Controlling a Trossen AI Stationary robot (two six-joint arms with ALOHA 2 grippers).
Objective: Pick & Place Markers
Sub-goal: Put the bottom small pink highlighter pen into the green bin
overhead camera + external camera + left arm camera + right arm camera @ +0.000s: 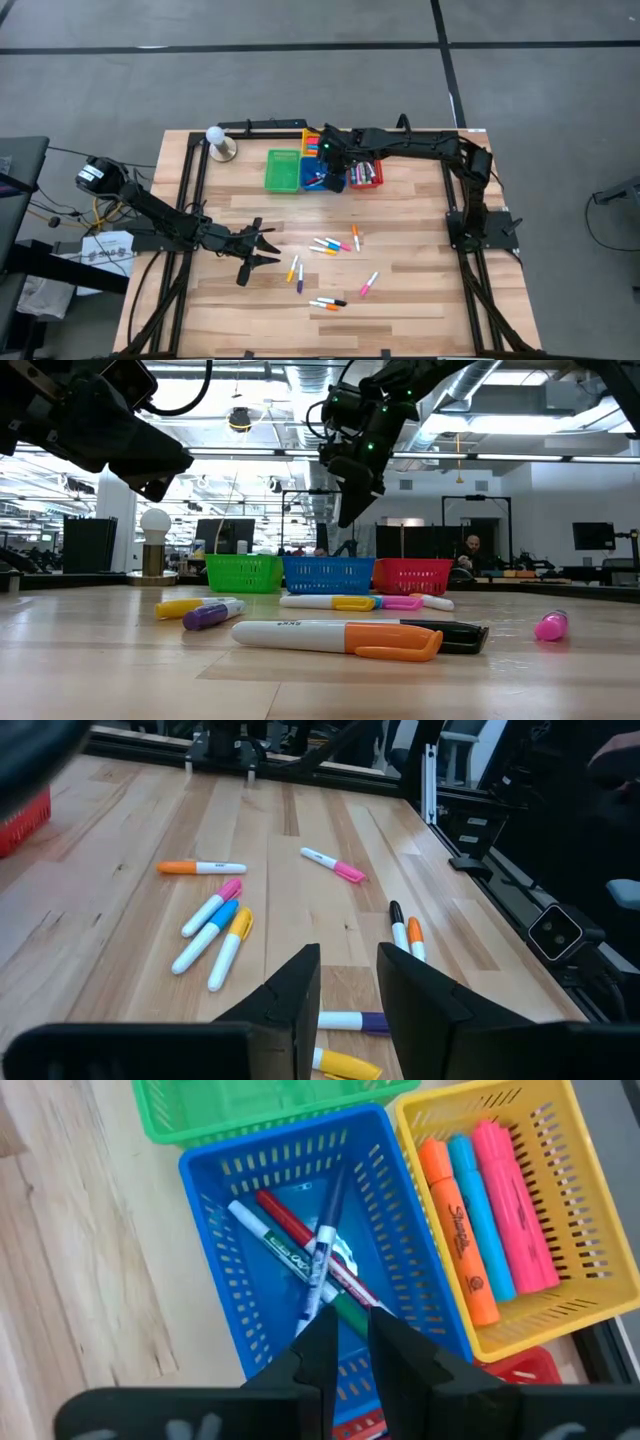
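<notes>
Several markers (335,245) lie loose on the wooden table, near the middle and the front. More markers (315,1265) lie crossed inside the blue basket (215,1250). My right gripper (350,1342) hangs above that basket, fingers pointing down with a narrow gap and nothing between them; it also shows in the high view (326,160). My left gripper (350,982) hovers open over the table's left part (258,250), above a purple marker (345,1020) and a yellow marker (350,1066), touching neither.
The green basket (283,170), the blue basket (322,180) and the red basket (366,174) stand in a row at the far side. The yellow basket (560,1310) holds orange, blue and pink highlighters. A white ball on a round base (218,142) stands at the far left.
</notes>
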